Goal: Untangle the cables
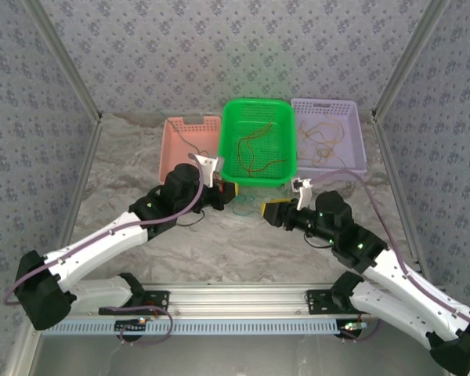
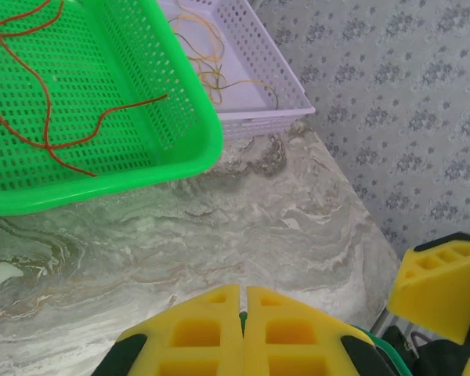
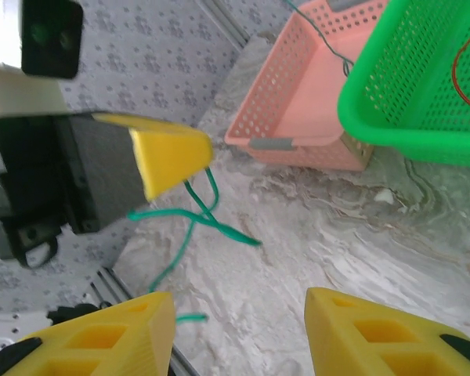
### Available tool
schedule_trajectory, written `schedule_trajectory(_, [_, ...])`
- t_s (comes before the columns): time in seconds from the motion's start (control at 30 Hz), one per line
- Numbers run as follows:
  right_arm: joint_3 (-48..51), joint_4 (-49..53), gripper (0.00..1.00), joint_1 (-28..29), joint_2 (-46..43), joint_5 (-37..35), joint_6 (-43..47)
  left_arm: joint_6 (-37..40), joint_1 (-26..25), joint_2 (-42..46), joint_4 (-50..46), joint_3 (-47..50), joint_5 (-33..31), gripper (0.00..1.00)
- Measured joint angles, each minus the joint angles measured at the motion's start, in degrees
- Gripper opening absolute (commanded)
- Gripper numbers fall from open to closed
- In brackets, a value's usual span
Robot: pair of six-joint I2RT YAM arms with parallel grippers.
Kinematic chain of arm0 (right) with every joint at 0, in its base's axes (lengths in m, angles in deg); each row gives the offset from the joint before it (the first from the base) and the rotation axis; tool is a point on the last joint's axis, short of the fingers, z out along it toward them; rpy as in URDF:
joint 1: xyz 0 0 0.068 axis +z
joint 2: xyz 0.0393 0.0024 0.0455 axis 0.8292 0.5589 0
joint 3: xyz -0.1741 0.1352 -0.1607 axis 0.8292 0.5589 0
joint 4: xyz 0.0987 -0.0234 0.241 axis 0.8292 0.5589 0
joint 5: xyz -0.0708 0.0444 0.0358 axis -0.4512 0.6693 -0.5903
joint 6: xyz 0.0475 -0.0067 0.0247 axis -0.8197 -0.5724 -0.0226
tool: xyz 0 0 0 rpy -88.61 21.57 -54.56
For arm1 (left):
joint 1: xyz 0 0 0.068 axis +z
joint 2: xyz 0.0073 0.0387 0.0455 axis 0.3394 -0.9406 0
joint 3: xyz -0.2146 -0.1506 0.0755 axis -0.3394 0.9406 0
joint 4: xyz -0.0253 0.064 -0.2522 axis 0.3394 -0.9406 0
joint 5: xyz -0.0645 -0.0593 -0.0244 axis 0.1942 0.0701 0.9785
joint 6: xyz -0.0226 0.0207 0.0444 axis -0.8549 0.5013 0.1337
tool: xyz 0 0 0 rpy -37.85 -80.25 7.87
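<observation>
Left end effector (image 2: 243, 294) is clamped shut on the green cable (image 3: 194, 225), which trails from it down onto the desk (image 2: 258, 227), just in front of the green basket (image 1: 254, 179). Right end effector (image 3: 239, 317) hovers close by, jaws apart, holding nothing. Red-orange cables (image 2: 133, 104) lie in the green basket, yellow cables (image 1: 323, 142) in the purple basket (image 1: 330, 169), and a teal cable (image 3: 323, 37) in the pink basket (image 3: 298, 90).

Along the far edge of the table (image 1: 219, 243) stand the left basket (image 1: 176, 145), middle basket (image 1: 254, 103) and right basket (image 1: 329, 104). Cables (image 1: 254, 149) lie in the middle one; a further cable (image 1: 241, 206) is just before it.
</observation>
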Motion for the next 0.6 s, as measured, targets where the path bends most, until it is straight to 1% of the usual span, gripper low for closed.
schedule_trajectory(0.07, [-1.0, -0.7, 0.44, -1.0, 0.2, 0.1, -0.5, 1.4, -0.3, 0.5, 1.1, 0.7, 1.0, 0.0])
schedule_trajectory(0.13, [-2.7, -1.8, 0.39, -3.7, 2.3, 2.7, 0.0, 2.6, -0.3, 1.5, 2.3, 1.6, 2.8, 0.0])
schedule_trajectory(0.23, [-5.2, -5.9, 0.36, -8.8, 7.6, 10.3, 1.7, 3.8, -0.3, 2.4, 3.3, 2.1, 6.1, 0.0])
schedule_trajectory(0.3, [-5.4, -9.1, 0.32, -10.5, 11.6, 15.9, 3.0, 4.3, -0.3, 2.4, 3.6, 2.1, 8.8, 0.0])
schedule_trajectory(0.37, [-5.4, -10.5, 0.28, -11.1, 14.7, 20.3, 4.1, 4.6, -0.3, 2.3, 3.5, 2.1, 10.8, 0.0])
schedule_trajectory(0.43, [-5.4, -11.9, 0.26, -11.1, 16.5, 24.3, 4.9, 4.7, -0.2, 2.3, 3.5, 2.1, 12.6, 0.0])
schedule_trajectory(0.6, [-3.4, -16.7, 0.26, -11.1, 16.6, 30.8, 5.4, 4.3, 1.4, 2.2, 3.6, 1.8, 16.1, 0.0])
